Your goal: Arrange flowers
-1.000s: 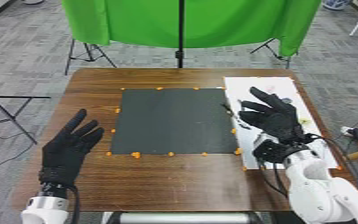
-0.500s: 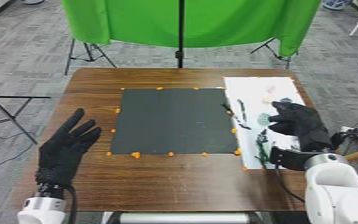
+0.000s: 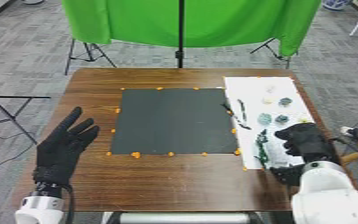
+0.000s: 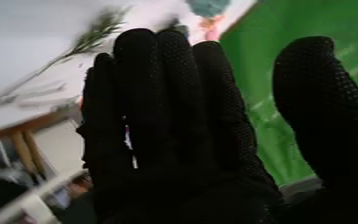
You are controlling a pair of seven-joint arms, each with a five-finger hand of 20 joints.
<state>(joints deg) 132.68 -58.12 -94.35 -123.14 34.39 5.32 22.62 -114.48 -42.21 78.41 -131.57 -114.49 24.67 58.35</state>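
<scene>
"One green stem [image 3: 262, 144] lies on the white sheet [image 3: 243, 86]. Where is it from your right hand [image 3: 305, 140]?"

"Just to its left, long and pointing away from you. That hand is nearer, fingers partly curled, holding nothing."

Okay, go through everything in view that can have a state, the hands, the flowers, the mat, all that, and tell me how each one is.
left hand: open, empty
right hand: partly open, fingers partly curled
mat: flat, taped down
sheet: spread flat
flower heads: lying apart, unarranged
green sprig: lying on the sheet
green cloth: hanging
</scene>
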